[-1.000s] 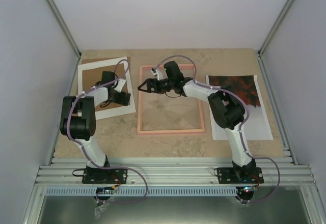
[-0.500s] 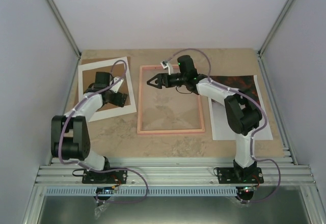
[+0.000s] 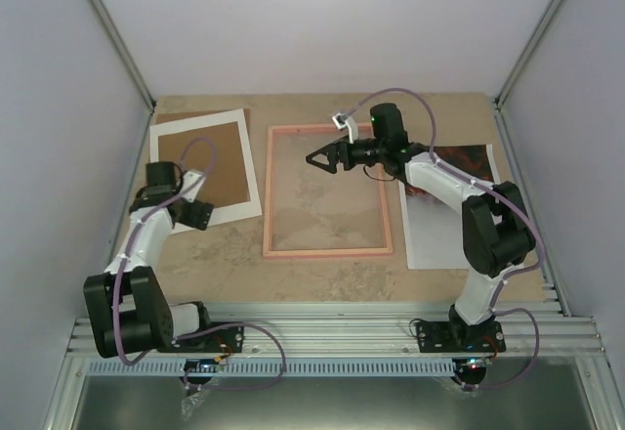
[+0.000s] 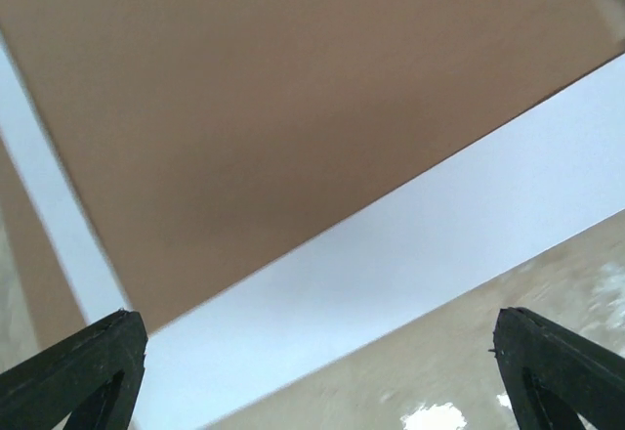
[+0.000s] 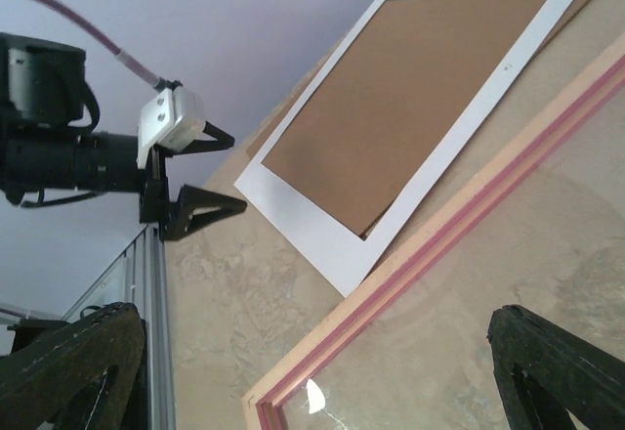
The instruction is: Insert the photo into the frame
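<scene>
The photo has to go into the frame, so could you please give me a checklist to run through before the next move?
1. Right pincer open and empty: ok.
2. Left pincer open and empty: ok.
3. Frame flat, nothing lying in it: ok.
4. Photo flat, picture side up, right of the frame: ok.
5. Photo edges free to grip: cannot tell, the right arm covers part of it.
6. Right pincer over the photo: not ok, it hangs above the frame's far end.

Pale lilac walls (image 3: 322,20); beige marbled tabletop (image 3: 322,279); aluminium rail (image 3: 332,332).
</scene>
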